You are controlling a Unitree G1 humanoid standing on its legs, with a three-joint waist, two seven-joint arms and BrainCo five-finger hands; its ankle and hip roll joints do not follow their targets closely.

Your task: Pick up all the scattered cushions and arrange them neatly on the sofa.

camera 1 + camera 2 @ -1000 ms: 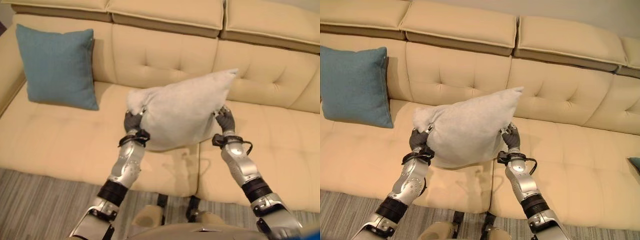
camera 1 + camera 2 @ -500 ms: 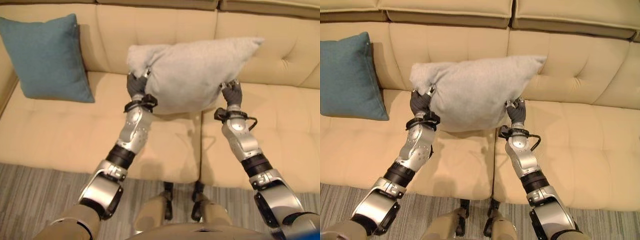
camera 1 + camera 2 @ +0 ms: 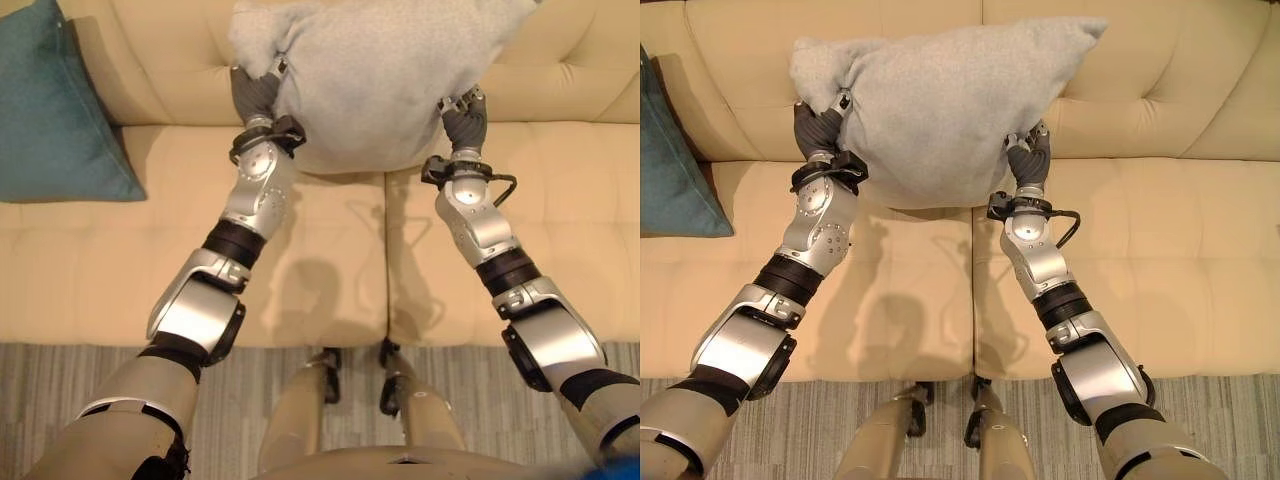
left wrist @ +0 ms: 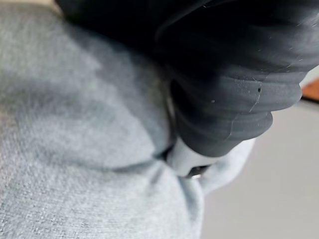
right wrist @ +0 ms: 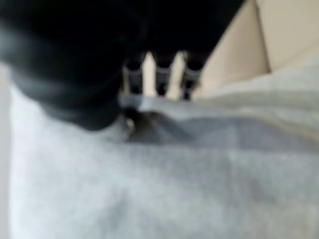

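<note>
A grey cushion [image 3: 380,70] is held up in front of the cream sofa's backrest [image 3: 1160,70], above the seat. My left hand [image 3: 255,95] is shut on its left corner, with the cloth bunched under the hand's dark cover [image 4: 224,74]. My right hand [image 3: 465,115] grips the cushion's lower right edge; its fingers [image 5: 159,74] reach past the grey cloth [image 5: 174,174] while the thumb presses into it. A teal cushion [image 3: 50,110] leans upright against the backrest at the sofa's left end.
The sofa's seat [image 3: 330,260] stretches wide and bare below the held cushion and to its right. A grey striped rug [image 3: 60,390] lies in front of the sofa.
Both arms have stretched forward and carried the grey cushion farther toward the backrest. The camera has tipped down, so the whole scene has shifted upward.
</note>
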